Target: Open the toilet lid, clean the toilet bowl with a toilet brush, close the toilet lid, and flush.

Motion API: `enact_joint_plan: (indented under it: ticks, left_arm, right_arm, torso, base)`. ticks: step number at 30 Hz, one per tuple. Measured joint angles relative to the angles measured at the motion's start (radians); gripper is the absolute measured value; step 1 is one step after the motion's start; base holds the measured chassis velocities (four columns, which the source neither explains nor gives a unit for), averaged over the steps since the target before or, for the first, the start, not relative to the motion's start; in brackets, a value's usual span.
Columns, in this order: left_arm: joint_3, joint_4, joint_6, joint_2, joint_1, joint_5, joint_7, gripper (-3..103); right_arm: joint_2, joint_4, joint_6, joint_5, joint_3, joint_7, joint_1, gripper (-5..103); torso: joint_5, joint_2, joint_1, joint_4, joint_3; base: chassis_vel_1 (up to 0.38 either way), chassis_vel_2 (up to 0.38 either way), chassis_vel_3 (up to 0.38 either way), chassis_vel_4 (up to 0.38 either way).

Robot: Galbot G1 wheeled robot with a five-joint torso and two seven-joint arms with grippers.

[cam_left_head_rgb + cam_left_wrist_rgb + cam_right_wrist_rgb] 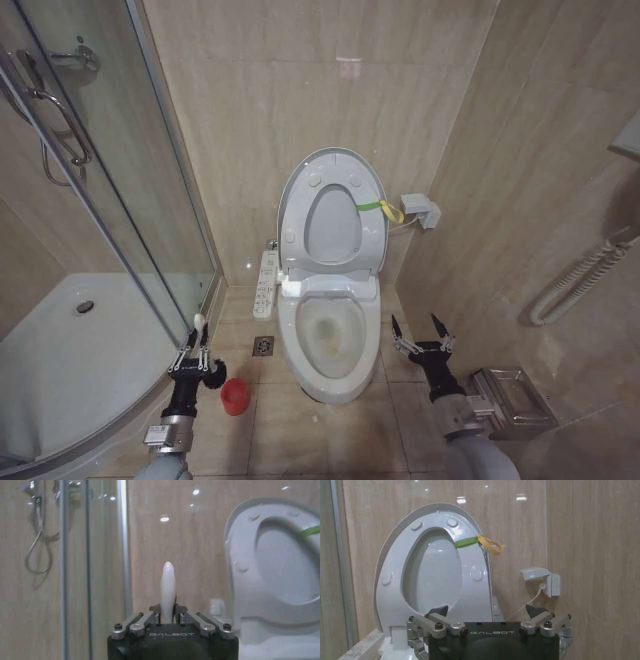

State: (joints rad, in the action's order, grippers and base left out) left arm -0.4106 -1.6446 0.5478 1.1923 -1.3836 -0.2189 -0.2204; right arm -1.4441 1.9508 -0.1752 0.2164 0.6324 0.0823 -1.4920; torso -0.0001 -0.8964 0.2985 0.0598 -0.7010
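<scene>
Head view: left gripper (pixel 197 338) fingers clamp the toilet brush (pixel 199 322) handle; right gripper (pixel 421 329) fingers spread empty beside the toilet bowl (pixel 330 350).

Toilet lid (pixel 333 215) upright, left claw (pixel 197 346) around toilet brush (pixel 199 325), right claw (pixel 421 331) spread.

Head camera high, facing down; both wrist cameras low, level, facing wall; all share raised toilet lid (pixel 333 215).

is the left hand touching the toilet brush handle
Touching. In the left wrist view the left hand has its fingers closed on the pale toilet brush handle, which stands up from between them. The head view agrees, with the handle tip above the hand.
</scene>
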Motion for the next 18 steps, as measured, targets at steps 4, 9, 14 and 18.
enact_joint_plan:
  ticks: [4, 9, 14, 18]
  left_arm:
    - [-0.001, 0.100, 0.044, 0.002, 0.048, -0.032, 0.021, 19]
    - [0.029, 0.197, 0.095, 0.009, 0.101, -0.083, 0.075, 19]
    - [0.082, 0.280, 0.152, 0.030, 0.157, -0.157, 0.150, 19]
    - [0.102, 0.329, 0.163, 0.042, 0.180, -0.164, 0.160, 19]
  right_arm:
    - [0.000, 0.000, 0.000, 0.000, 0.000, 0.000, 0.000, 100]
    - [0.000, 0.000, 0.000, 0.000, 0.000, 0.000, 0.000, 100]
    - [0.000, 0.000, 0.000, 0.000, 0.000, 0.000, 0.000, 100]
    - [0.000, 0.000, 0.000, 0.000, 0.000, 0.000, 0.000, 100]
  torso:
    - [0.0000, 0.000, 0.000, 0.0000, 0.000]
    - [0.0000, 0.000, 0.000, 0.0000, 0.000]
    - [0.0001, 0.000, 0.000, 0.0002, 0.000]
    - [0.0001, 0.000, 0.000, 0.0000, 0.000]
  base:
    - [0.000, 0.000, 0.000, 0.000]
    - [0.000, 0.000, 0.000, 0.000]
    - [0.000, 0.000, 0.000, 0.000]
    - [0.000, 0.000, 0.000, 0.000]
